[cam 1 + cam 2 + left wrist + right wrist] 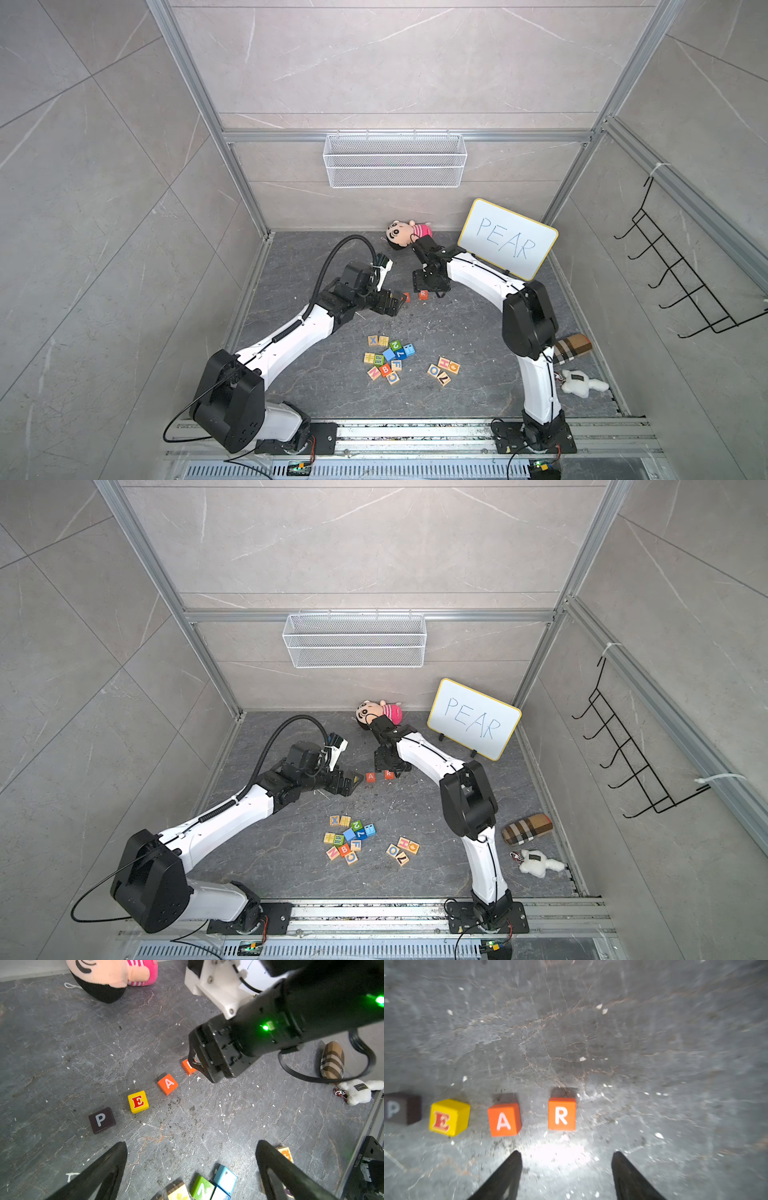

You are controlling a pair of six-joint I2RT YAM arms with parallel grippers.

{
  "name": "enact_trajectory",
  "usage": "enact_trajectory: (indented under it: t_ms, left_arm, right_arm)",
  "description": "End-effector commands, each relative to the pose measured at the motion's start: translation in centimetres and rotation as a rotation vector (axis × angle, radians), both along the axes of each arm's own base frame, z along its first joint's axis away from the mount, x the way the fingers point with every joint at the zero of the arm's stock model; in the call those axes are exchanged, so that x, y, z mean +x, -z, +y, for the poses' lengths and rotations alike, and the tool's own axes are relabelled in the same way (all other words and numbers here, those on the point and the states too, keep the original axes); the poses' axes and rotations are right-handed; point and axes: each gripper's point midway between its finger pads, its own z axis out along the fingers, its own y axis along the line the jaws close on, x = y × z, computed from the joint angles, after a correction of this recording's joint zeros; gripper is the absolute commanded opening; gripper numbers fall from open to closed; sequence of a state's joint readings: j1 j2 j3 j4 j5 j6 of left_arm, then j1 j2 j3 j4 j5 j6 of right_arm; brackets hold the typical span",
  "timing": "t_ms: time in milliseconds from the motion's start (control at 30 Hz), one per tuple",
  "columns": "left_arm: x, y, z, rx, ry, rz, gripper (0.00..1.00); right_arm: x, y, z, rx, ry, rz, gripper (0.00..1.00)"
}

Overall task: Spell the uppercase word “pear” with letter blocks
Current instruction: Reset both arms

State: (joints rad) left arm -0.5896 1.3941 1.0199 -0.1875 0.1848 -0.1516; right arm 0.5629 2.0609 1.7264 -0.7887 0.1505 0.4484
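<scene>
While the right gripper point(566, 1153) hangs just short of the row, I read its jaws as spread, with nothing between them. That wrist picture is smeared, so edges are soft. Just past its tips sits the R block point(562, 1114), then the A block point(504, 1120), the E block point(448, 1118) turned slightly askew, and the P block point(401, 1108), cut off at the frame edge. All four lie apart in one line on the floor point(654, 1043), letters up. My left gripper point(192, 1144) is also spread wide and empty, on the P side of the row. From its camera the right gripper's body hides most of the R block. In both top views I find the A block and R block, and in the right one also a bit of the E block; the left wrist covers the rest. The doll point(112, 976) is cropped, and the spare blocks point(214, 1186) are cut off too.
</scene>
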Motion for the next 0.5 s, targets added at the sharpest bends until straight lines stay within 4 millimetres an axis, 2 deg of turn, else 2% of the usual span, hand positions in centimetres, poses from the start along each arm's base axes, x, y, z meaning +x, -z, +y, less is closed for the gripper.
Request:
enact_trajectory:
  t_ms: [0, 233, 467]
  left_arm:
    - [0.8, -2.0, -0.3, -0.014, -0.018, -0.019, 0.99]
    - [1.6, -2.2, -0.5, -0.001, -0.025, 0.01, 0.97]
    - [2.3, -2.1, 0.0, 0.0, -0.046, 0.02, 0.95]
  right_arm:
    - [0.5, -3.1, -1.3, -0.012, 0.001, -0.164, 0.8]
    - [-1.4, -3.8, -5.1, -0.073, 0.039, -0.287, 0.82]
    - [-2.9, -4.3, -7.0, -0.078, 0.052, -0.33, 0.85]
